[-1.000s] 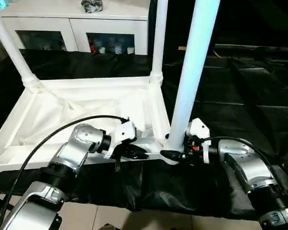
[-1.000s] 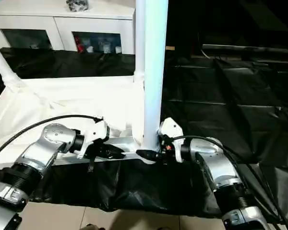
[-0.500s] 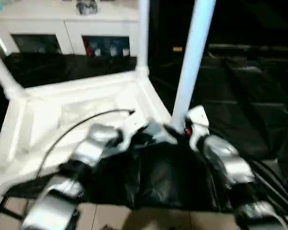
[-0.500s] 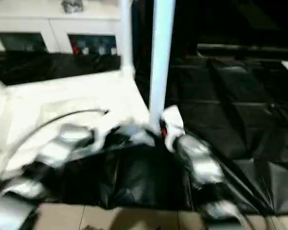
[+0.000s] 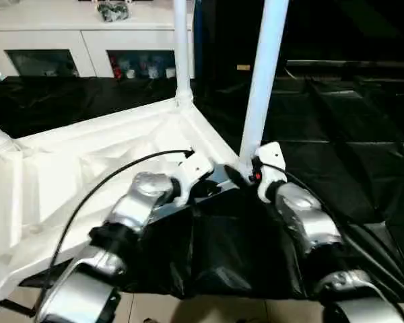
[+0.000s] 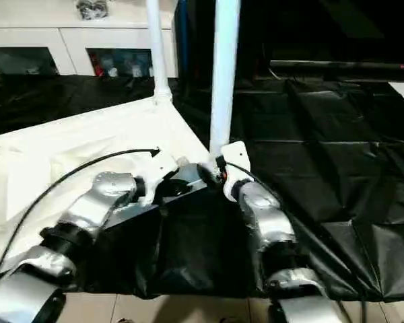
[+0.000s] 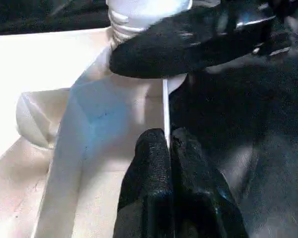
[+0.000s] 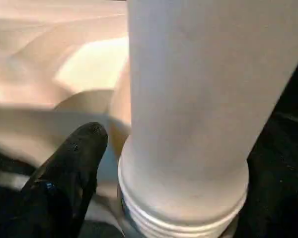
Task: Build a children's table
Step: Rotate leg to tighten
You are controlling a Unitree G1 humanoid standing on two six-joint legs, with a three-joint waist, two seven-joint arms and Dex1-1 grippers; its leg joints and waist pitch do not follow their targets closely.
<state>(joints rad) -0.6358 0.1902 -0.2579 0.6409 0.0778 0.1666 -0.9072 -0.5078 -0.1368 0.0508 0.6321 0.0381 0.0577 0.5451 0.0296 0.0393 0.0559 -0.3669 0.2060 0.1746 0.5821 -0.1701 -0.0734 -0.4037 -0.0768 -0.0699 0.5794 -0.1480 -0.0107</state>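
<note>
- Black, rubbery left gripper point(image 7: 169, 148): fingers pressed together on the thin white rim of the top point(image 5: 47, 182), beside the near corner socket.
- Right gripper point(image 5: 246, 176): one matte black finger point(image 8: 72, 163) lies beside the near leg point(image 5: 261, 81), a smooth white tapered tube with a ringed collar; it is open, but how far cannot be told.
- Silver forearms converge on that corner.
- Far leg point(image 5: 181, 47) stands upright, cut off above.
- Crinkled black sheet point(image 5: 350, 155) beyond; white cabinet point(image 5: 87, 40) behind.

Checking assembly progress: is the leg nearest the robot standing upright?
Upright: the nearest leg rises straight from its corner socket on the upturned tabletop.
</note>
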